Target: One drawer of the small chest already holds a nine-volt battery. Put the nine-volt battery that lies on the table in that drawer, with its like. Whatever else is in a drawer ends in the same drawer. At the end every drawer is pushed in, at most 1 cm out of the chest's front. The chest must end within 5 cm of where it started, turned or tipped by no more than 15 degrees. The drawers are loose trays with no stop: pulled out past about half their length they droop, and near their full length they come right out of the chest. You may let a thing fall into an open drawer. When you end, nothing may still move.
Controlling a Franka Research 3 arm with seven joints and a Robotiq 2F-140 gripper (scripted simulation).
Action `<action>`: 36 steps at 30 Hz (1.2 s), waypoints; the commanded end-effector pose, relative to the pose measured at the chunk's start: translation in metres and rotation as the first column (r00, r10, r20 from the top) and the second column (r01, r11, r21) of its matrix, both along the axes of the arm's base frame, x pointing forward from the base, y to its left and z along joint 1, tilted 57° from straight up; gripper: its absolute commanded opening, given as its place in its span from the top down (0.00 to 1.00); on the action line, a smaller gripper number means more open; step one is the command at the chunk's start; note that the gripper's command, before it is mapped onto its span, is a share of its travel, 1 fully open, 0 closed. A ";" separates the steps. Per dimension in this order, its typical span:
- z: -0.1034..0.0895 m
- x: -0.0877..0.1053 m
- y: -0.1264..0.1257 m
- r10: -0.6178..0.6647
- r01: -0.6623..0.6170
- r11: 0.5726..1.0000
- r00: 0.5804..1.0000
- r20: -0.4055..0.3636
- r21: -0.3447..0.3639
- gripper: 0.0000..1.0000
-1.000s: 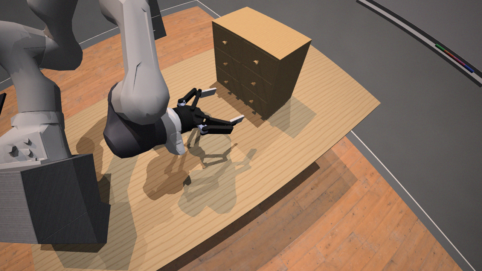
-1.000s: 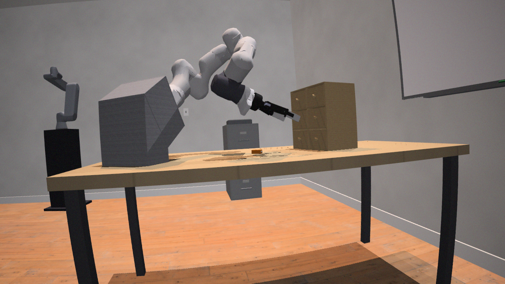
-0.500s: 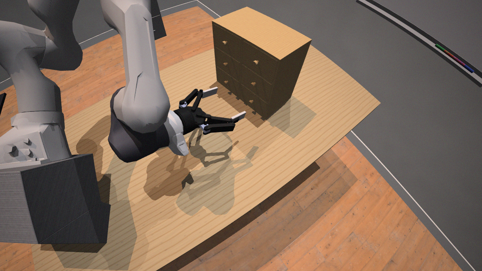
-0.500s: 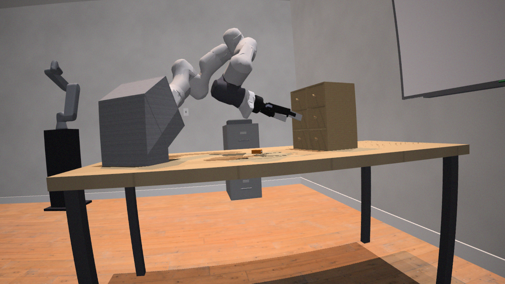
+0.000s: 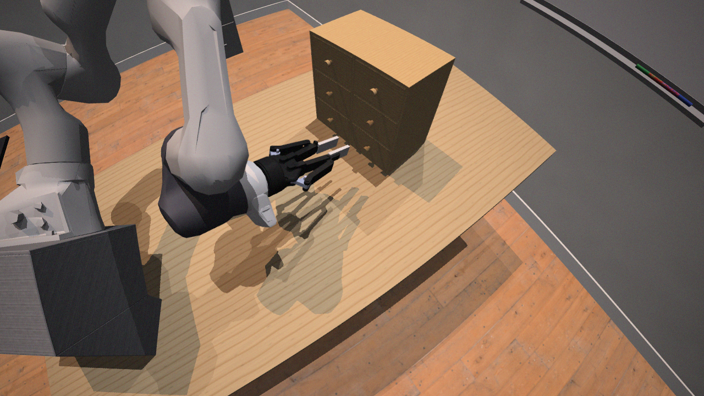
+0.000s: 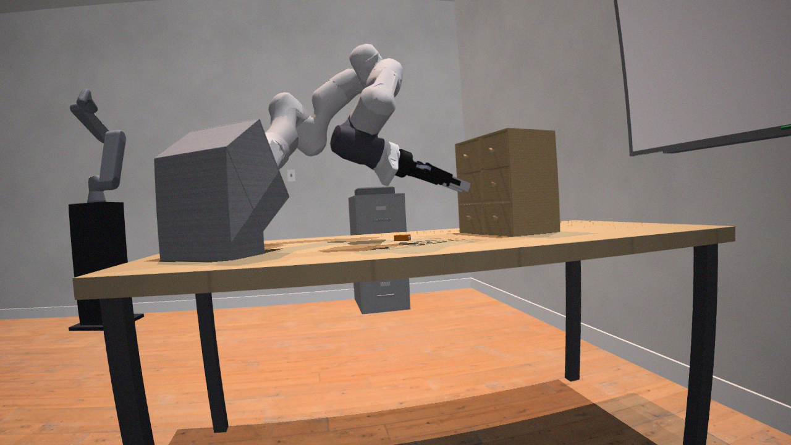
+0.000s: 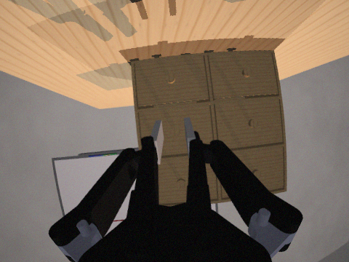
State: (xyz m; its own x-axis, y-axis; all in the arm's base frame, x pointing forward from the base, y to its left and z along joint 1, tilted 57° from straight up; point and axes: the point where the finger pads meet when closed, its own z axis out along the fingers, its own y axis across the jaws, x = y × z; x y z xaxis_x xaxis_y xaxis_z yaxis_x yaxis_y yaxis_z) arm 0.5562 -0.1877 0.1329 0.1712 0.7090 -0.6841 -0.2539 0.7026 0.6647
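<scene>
Arm (image 5: pixel 204 98) (image 6: pixel 379 94) arches up and over the table (image 5: pixel 418 231) (image 6: pixel 553 253) (image 7: pixel 218 23), its wrist bent so the gripper (image 5: pixel 339 143) (image 6: pixel 462 185) (image 7: pixel 173 128) points forward and slightly down at the front of the chest (image 5: pixel 381 44) (image 6: pixel 533 182) (image 7: pixel 182 94). The chest stands upright with six drawers, in two columns of three, each with one knob; all look pushed in, so their contents are hidden. The two fingers are partly apart, with a gap and nothing between them. One orange battery (image 6: pixel 401 237) lies on the table, below the arm.
</scene>
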 end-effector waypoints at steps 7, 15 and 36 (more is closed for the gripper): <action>0.001 0.002 -0.001 -0.006 0.007 1.000 1.000 0.004 -0.009 0.80; -0.002 0.015 0.006 -0.006 0.007 1.000 1.000 0.004 -0.009 0.80; -0.019 0.098 0.051 -0.006 0.007 1.000 1.000 0.004 -0.009 0.80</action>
State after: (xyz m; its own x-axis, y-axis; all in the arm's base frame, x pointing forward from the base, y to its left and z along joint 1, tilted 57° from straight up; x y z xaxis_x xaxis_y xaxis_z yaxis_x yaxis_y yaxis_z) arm 0.6462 -0.1378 0.1198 0.1782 0.7130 -0.6782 -0.2676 0.6984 0.6638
